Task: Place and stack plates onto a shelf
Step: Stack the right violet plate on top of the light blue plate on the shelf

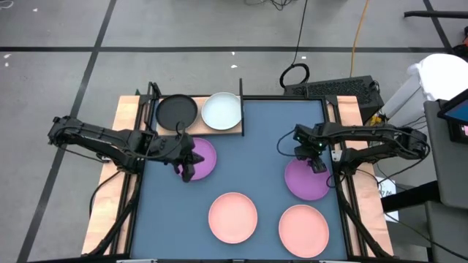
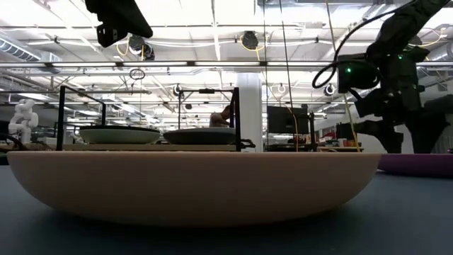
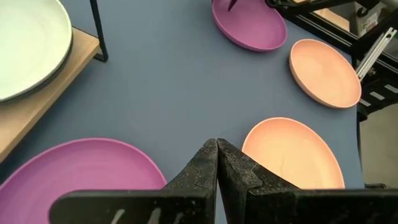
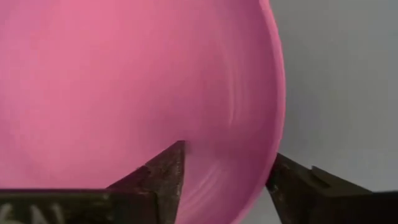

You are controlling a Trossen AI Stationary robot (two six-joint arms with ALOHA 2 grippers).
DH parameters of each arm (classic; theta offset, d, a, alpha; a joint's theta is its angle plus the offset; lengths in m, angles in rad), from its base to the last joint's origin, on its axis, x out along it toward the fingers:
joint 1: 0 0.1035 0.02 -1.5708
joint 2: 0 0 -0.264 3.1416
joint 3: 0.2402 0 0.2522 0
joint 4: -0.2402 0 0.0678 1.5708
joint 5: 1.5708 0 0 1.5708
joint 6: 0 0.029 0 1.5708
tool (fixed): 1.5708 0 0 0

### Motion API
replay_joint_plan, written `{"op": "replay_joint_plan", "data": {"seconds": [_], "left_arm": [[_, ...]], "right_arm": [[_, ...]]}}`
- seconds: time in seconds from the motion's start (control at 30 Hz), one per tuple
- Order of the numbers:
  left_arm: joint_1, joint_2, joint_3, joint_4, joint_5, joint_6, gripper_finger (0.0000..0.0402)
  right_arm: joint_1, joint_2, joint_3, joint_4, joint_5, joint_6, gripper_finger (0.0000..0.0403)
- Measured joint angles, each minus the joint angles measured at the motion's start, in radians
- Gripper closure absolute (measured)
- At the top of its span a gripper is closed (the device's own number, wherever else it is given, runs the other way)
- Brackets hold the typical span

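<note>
At the right edge of the blue-grey surface (image 1: 248, 146), the right pincer (image 4: 227, 177) straddles the round matte purple plate's (image 1: 306, 180) rim, unclenched; closing and lifting toward the light-wood shelf (image 1: 235, 130) likely follow.

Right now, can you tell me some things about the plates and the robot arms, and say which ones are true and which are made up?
1. Four plates sit on the shelf in two stacks, a black plate on a pale one and a whitish plate on a dark one. True.
2. The left gripper is wide open. False: its fingers are shut together, above the left purple plate.
3. The right gripper has one finger inside the right purple plate and one outside its rim. True.
4. Both pink plates are stacked on each other. False: they lie side by side on the mat, apart.
5. A green plate is on the mat. False: only purple and pink ones lie there.
</note>
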Motion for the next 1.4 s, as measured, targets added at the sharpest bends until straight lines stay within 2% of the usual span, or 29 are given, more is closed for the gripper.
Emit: {"op": "replay_joint_plan", "data": {"seconds": [0.37,0.43,1.03,1.4], "left_arm": [[0.018,0.000,0.000,0.000,-0.003,-0.004,0.0389],[0.018,0.000,0.000,0.001,-0.003,-0.006,0.0389],[0.018,0.000,0.000,0.004,-0.022,-0.026,0.0389],[0.018,0.000,0.000,0.005,-0.024,-0.026,0.0389]], "right_arm": [[0.000,-0.002,-0.013,0.062,-0.024,0.013,0.0379],[0.003,-0.002,-0.003,0.059,-0.027,0.037,0.0393],[0.035,0.000,0.240,-0.102,0.017,0.249,0.0403],[0.035,0.000,0.434,-0.182,0.003,0.643,0.0403]]}}
